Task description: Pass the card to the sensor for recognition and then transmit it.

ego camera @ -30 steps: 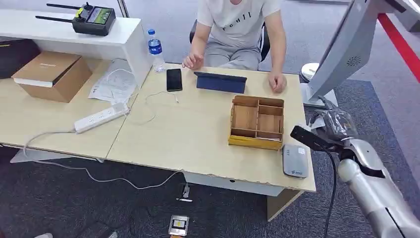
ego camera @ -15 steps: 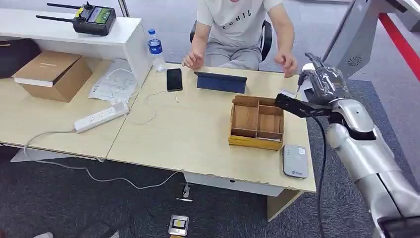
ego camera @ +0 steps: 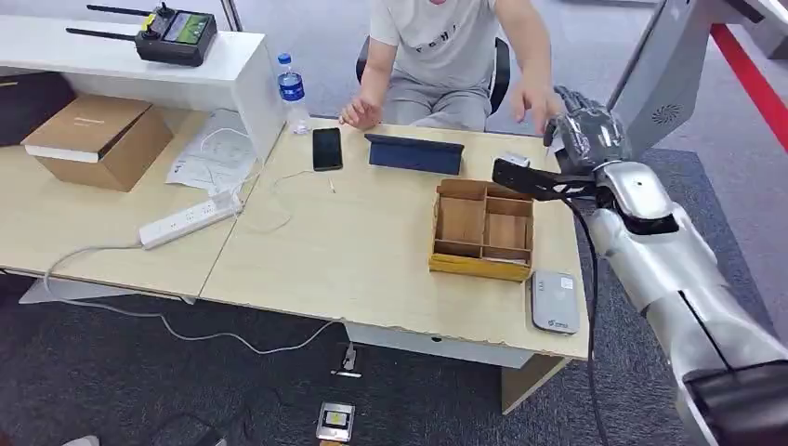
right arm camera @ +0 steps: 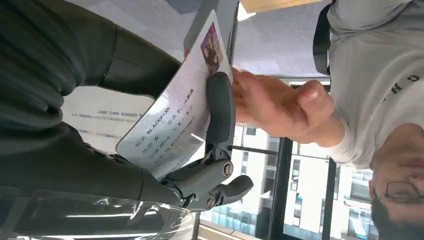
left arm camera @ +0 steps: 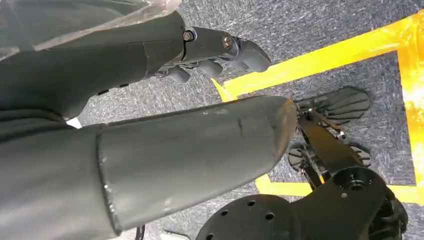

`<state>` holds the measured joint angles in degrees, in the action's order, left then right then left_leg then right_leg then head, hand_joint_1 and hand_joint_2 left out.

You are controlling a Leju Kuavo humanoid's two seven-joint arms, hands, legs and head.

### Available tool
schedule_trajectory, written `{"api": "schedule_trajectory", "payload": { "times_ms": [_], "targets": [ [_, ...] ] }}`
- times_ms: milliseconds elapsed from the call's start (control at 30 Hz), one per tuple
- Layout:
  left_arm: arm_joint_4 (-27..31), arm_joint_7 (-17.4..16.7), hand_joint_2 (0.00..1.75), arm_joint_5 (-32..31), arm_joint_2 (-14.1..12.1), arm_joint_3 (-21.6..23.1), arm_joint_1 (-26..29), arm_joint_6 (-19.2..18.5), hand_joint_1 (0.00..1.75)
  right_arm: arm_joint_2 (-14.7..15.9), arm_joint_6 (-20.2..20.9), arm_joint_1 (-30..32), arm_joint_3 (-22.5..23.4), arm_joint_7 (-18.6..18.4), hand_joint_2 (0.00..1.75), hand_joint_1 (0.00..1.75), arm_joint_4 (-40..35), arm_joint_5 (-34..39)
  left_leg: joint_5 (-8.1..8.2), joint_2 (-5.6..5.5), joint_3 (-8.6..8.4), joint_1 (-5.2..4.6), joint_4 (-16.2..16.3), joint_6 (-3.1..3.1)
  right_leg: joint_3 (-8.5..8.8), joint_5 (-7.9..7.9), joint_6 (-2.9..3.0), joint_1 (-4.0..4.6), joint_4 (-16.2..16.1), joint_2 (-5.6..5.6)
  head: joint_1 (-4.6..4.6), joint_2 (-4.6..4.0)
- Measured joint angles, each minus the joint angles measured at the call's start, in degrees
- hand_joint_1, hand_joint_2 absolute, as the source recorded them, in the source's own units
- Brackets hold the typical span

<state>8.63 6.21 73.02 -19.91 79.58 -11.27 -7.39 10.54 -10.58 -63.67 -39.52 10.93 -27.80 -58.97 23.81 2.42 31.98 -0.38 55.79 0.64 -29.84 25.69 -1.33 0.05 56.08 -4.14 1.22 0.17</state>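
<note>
Wooden surface [ego camera: 353,251] carried the sensor [ego camera: 554,302] at its near right corner, well below the raised right hand [ego camera: 585,139] pinching the card [right arm camera: 175,120] beside a person's hand [right arm camera: 272,107].

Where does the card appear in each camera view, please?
Head view: hidden behind the right robot hand, raised over the table's far right corner.
Right wrist view: the card lies mid-picture, a dark finger across its printed face.
Left wrist view: not in it; this camera faces carpet and yellow tape.
Shared landmark: the person's hand beside the robot hand.
</note>
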Motion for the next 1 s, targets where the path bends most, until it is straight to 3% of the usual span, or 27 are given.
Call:
{"api": "schedule_trajectory", "payload": {
  "times_ms": [967,1000],
  "targets": [
    [0.00,-0.55,0.00,0.74,0.00,0.22,0.09,0.17,0.00,-2.12,-0.72,0.00,-0.92,-0.13,1.75,1.75,3.76,-0.57,0.00,0.00,0.00,0.00,0.00,-0.01,0.00,0.00,0.01,0.03,0.01,0.00,0.00,0.00],
    [0.00,-0.55,0.00,0.74,0.02,0.22,0.09,0.17,0.00,-2.19,-0.72,-0.01,-0.92,-0.13,1.75,1.48,3.85,-0.57,0.00,0.00,-0.01,0.00,0.00,-0.01,0.00,0.00,0.01,0.03,0.01,0.00,0.00,0.00]
  ]
}}
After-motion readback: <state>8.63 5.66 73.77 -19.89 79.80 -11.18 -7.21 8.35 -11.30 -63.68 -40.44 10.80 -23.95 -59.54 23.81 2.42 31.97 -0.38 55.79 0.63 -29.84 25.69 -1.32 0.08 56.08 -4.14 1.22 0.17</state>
